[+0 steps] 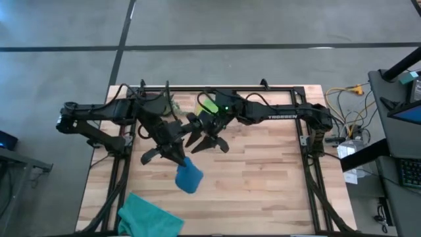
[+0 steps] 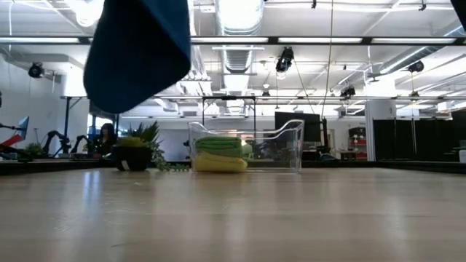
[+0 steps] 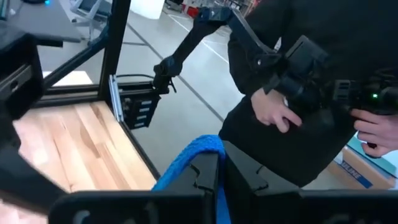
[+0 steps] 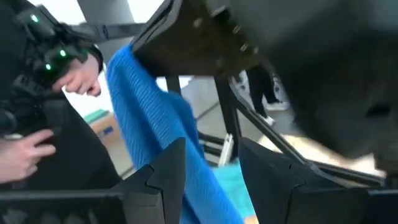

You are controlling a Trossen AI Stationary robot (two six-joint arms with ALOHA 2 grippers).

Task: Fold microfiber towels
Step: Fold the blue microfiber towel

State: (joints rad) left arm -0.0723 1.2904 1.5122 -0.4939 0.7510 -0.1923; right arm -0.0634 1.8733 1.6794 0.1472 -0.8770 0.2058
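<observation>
Pale butcher-block planks make up the table (image 1: 263, 171), framed in black rail on a grey concrete floor; seen from above, both arms meet over its middle; the left gripper (image 1: 172, 153) is pinched tight on the blue towel (image 1: 189, 176), which hangs clear of the wood, its long axis running down from the fingers toward five o'clock in the high view; the low view shows it as a dark blue drape (image 2: 138, 51) dangling vertically, lower edge well above the tabletop; in the left wrist view the cloth (image 3: 189, 158) is squeezed between the two dark fingers; the right gripper (image 1: 209, 141) sits just at two o'clock of the left one, its fingers spread with the towel's hanging edge (image 4: 168, 137) beyond their tips, not clamped; a teal towel (image 1: 148, 216) lies rumpled at the table's seven o'clock corner; at twelve o'clock a clear bin (image 2: 247, 145) holds a lime green towel (image 2: 218, 145) stacked on a yellow one (image 2: 218, 163); a potted plant (image 2: 135, 149) stands beside it; a person's hands (image 3: 280, 115) show beyond the table
</observation>
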